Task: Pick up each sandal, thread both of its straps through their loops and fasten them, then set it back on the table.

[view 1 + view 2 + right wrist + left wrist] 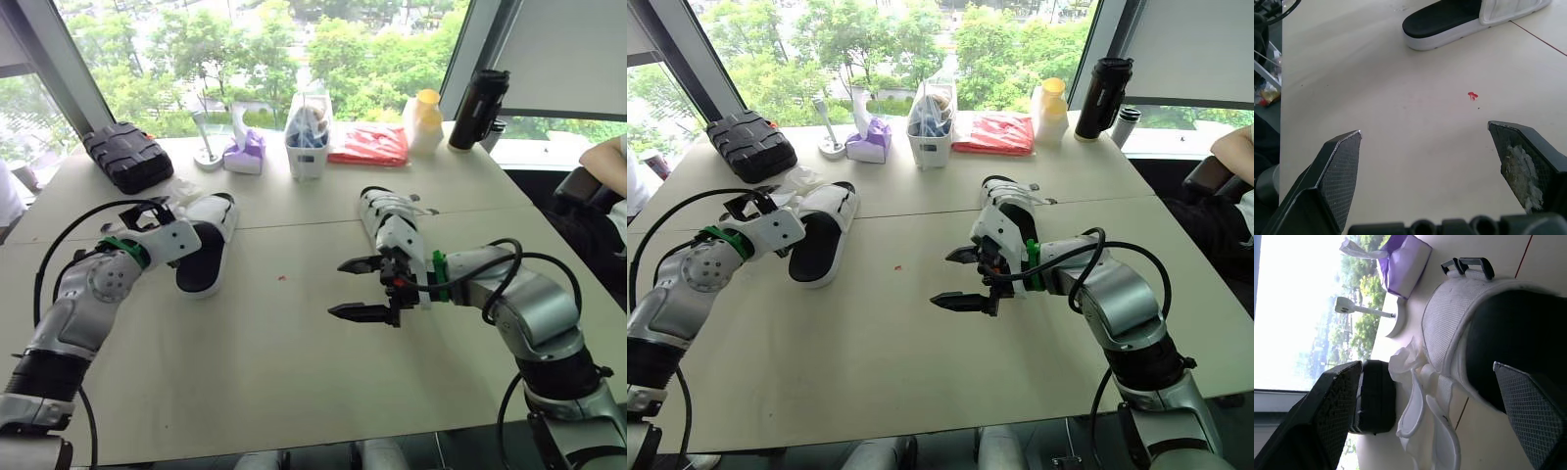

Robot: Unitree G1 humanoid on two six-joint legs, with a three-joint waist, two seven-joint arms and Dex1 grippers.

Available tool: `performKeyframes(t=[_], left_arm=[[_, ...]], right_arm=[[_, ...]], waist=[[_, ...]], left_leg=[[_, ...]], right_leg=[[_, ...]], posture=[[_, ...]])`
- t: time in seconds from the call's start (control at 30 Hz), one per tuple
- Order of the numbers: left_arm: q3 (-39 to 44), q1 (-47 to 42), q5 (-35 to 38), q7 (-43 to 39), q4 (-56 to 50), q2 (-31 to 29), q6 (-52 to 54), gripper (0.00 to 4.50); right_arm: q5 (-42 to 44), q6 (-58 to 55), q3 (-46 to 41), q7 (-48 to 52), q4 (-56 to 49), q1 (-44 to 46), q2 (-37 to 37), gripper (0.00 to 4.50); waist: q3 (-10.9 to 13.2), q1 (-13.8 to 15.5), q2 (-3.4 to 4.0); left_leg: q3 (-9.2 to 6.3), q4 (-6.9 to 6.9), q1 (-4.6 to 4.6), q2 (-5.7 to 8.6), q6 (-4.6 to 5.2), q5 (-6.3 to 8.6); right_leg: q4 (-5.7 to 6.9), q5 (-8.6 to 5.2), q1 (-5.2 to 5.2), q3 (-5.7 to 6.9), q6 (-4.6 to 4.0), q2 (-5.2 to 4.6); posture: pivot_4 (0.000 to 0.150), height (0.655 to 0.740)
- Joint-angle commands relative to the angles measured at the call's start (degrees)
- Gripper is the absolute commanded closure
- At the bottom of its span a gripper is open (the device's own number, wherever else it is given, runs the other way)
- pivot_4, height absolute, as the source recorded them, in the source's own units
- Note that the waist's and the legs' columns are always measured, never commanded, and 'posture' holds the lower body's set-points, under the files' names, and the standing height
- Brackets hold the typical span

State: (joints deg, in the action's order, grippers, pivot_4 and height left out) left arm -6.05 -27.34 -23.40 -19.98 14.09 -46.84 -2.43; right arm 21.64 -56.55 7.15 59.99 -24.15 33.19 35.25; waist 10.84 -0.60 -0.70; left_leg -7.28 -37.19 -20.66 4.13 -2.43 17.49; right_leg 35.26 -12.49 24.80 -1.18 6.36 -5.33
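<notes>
R end effector (340, 288) spread wide; sandal (384, 217) just behind, by wrist.

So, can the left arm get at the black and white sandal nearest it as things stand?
Probably yes. The left end effector is open and right up against the sandal, whose strapped end lies just ahead of it. Nothing stands between the two.

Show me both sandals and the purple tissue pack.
Left-side sandal (201, 264), left eye view, black footbed.
Right-side sandal (387, 219), left eye view, white strap.
Purple tissue pack (247, 154), left eye view, purple side.
</notes>
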Motion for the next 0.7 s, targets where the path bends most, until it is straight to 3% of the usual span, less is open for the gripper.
performKeyframes(t=[0.03, 0.3, 0.6, 0.7], left_arm=[[-2.17, -5.38, -3.42, 4.6, 8.0, 1.46, -5.03, 0.06], [-9.03, -19.04, -10.24, 14.75, 31.89, 7.12, -11.75, 0.06], [-14.52, -30.0, -13.34, 22.38, 54.68, 14.17, -14.33, 0.06], [-15.03, -31.08, -13.2, 23.16, 57.56, 15.28, -14.32, 1.33]], right_arm=[[0.91, 1.93, 0.82, -1.32, 0.07, 0.23, 0.45, 0.0], [0.54, 3.63, 2.14, -3.8, 1.24, 0.24, 1.18, 0.0], [0.26, 4.98, 3.1, -6.2, 2.01, 0.13, 1.53, 0.0], [0.13, 5.38, 3.24, -6.9, 2.26, 0.11, 1.58, 0.0]], waist=[[-0.01, -0.01, -0.02], [-0.04, 0.01, -0.06], [-0.06, 0.03, -0.1], [-0.07, 0.01, -0.1]], left_leg=[[0.0, -0.05, -0.06, 0.0, 0.0, 0.0], [0.02, -0.6, -0.87, 0.07, -0.3, -0.17], [0.07, -0.92, -0.82, 0.24, 0.07, 0.04], [0.07, -0.94, -0.79, 0.24, 0.07, 0.03]], right_leg=[[0.01, 0.0, 0.01, 0.08, 0.0, 0.0], [0.36, 0.02, 0.66, 0.17, 0.02, -0.01], [0.62, 0.06, 0.54, 0.16, 0.12, -0.13], [0.7, 0.06, 0.54, 0.15, 0.12, -0.13]], posture=[[0.15, 0.74], [0.15, 0.74], [0.15, 0.74], [0.15, 0.74]])
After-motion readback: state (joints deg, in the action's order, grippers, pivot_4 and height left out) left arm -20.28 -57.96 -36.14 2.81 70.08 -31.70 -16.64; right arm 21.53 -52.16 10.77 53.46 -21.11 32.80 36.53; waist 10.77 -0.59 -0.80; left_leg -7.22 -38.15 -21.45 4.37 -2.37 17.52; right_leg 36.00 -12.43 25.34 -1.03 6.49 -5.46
